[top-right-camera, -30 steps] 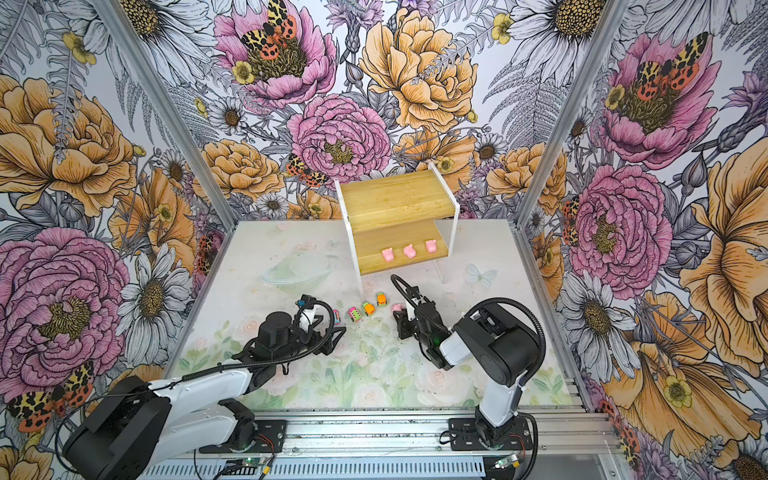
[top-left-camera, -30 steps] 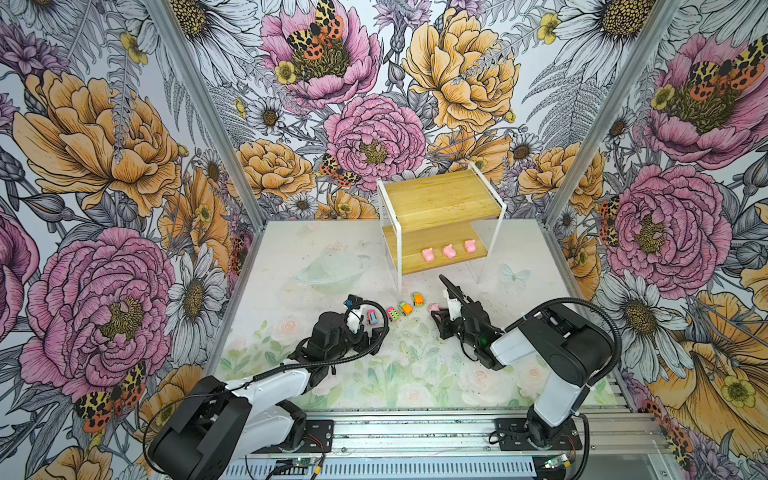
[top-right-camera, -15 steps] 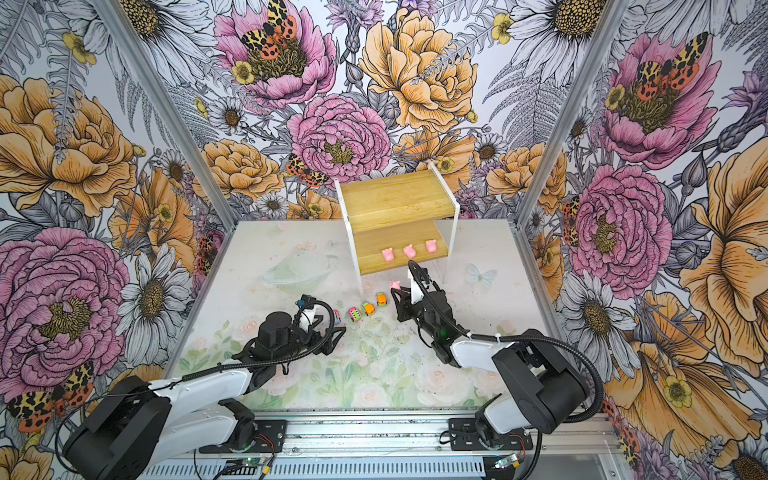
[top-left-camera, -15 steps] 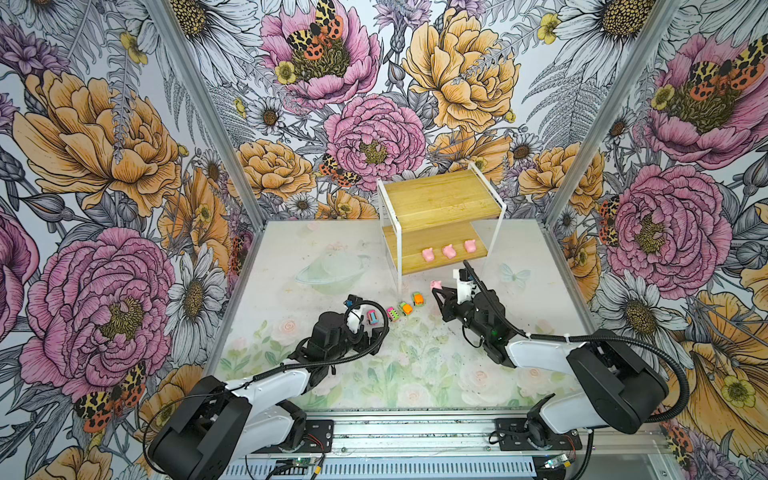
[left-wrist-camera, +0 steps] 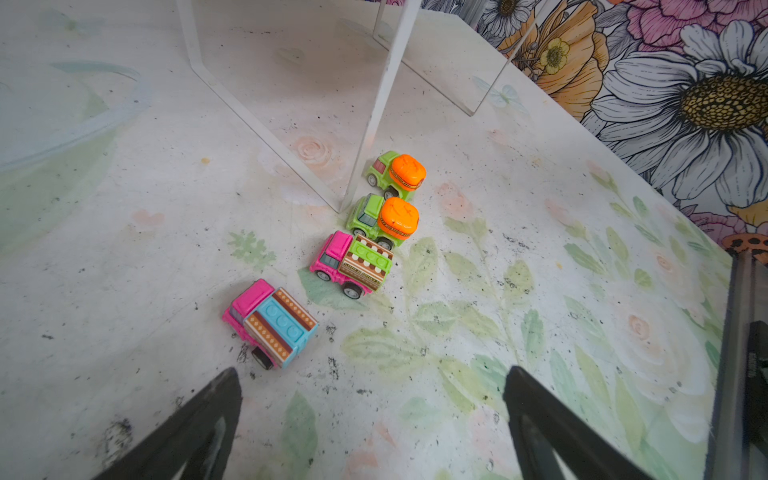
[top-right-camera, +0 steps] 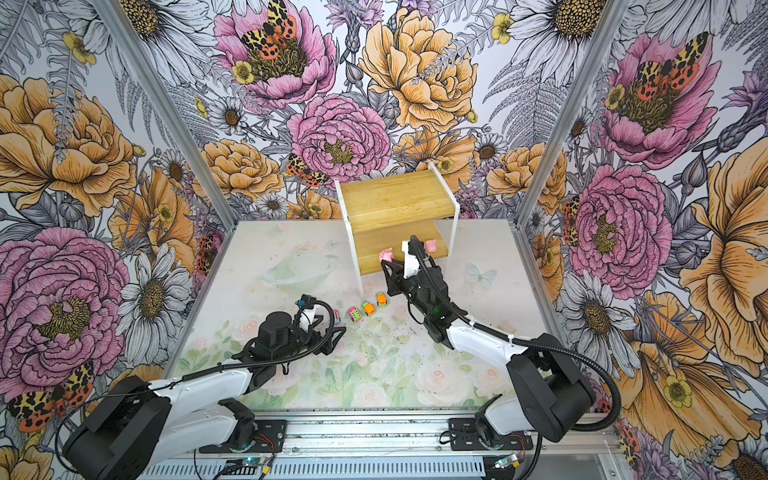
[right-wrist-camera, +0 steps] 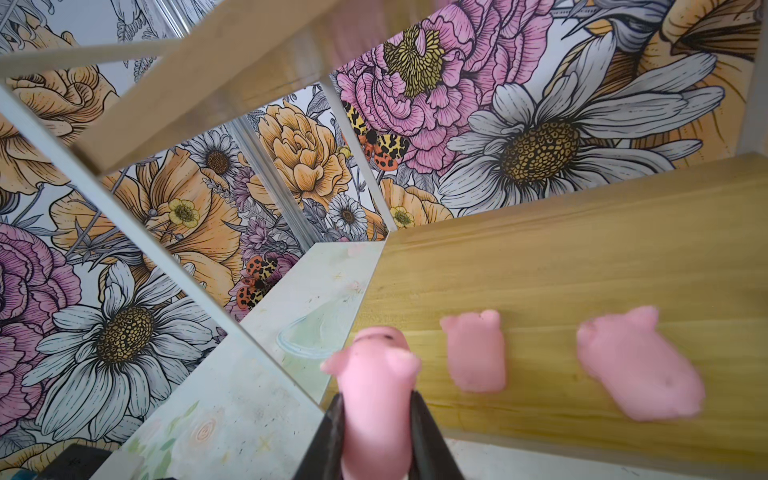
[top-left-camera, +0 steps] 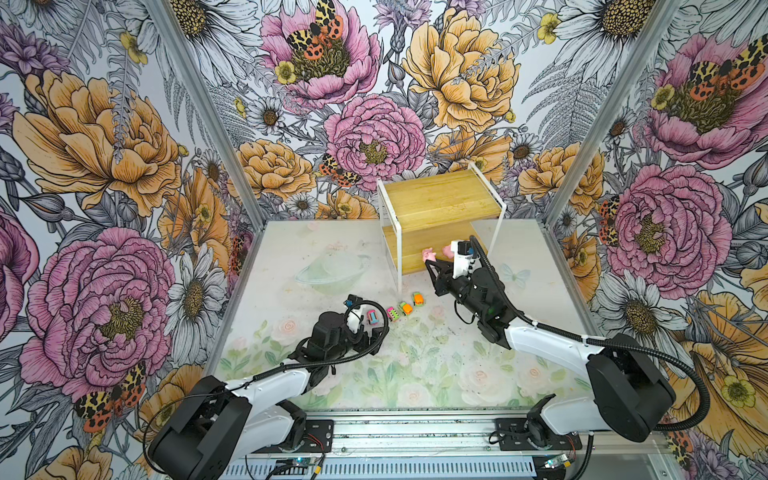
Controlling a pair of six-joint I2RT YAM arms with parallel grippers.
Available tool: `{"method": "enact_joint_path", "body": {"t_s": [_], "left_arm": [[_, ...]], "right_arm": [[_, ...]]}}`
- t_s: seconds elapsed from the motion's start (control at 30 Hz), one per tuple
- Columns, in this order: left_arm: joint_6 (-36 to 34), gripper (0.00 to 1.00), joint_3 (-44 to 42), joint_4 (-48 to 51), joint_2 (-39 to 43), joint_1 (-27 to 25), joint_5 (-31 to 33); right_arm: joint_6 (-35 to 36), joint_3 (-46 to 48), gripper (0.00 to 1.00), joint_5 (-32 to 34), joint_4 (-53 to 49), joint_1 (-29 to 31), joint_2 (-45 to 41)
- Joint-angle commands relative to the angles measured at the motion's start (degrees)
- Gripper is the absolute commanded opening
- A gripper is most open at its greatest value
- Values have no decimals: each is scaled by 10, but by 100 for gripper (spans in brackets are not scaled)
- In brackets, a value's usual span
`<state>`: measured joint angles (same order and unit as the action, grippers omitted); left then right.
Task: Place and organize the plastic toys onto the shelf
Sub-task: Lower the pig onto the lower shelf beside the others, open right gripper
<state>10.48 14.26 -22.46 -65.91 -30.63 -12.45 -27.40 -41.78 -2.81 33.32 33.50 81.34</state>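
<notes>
The shelf (top-left-camera: 436, 199) (top-right-camera: 390, 195) stands at the back of the table. My right gripper (right-wrist-camera: 376, 401) (top-left-camera: 432, 266) is shut on a pink pig (right-wrist-camera: 376, 386) (top-right-camera: 387, 253), held just over the front left corner of the lower board. Three more pigs (right-wrist-camera: 473, 353) (right-wrist-camera: 636, 365) lie on that board beside it. On the table by the shelf's front leg are two orange-and-green cars (left-wrist-camera: 397, 174) (left-wrist-camera: 384, 220), a pink car with green trim (left-wrist-camera: 353, 264) and one with blue trim (left-wrist-camera: 270, 324). My left gripper (left-wrist-camera: 372, 382) (top-left-camera: 376, 332) is open just short of the blue-trimmed car.
The shelf's thin white frame legs (left-wrist-camera: 374, 108) stand right beside the row of cars (top-left-camera: 399, 309). Flowered walls (top-left-camera: 124, 166) close in the table on three sides. The upper board (top-right-camera: 395, 199) of the shelf carries nothing.
My right arm has stretched from the middle of the table up to the shelf's lower board, carrying the pink pig with it. The left arm has not moved.
</notes>
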Motion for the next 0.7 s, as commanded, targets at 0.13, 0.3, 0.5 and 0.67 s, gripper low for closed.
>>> {"method": "enact_joint_path", "body": {"t_s": [0.13,0.3,0.5,0.67], "left_arm": [[-10,99,14,-2,1,-6,4],[-10,99,13,-3,0,-7,6],[-10,99,12,-4,0,-7,6],[-10,99,12,-5,1,-7,7]], "right_arm": [[-2,-71,26,35,-42,22,42],[-13,-93,26,55,-42,35,70],[-30,-112,26,84,-39,52,103],[-41,-124,27,101,-41,60,122]]}}
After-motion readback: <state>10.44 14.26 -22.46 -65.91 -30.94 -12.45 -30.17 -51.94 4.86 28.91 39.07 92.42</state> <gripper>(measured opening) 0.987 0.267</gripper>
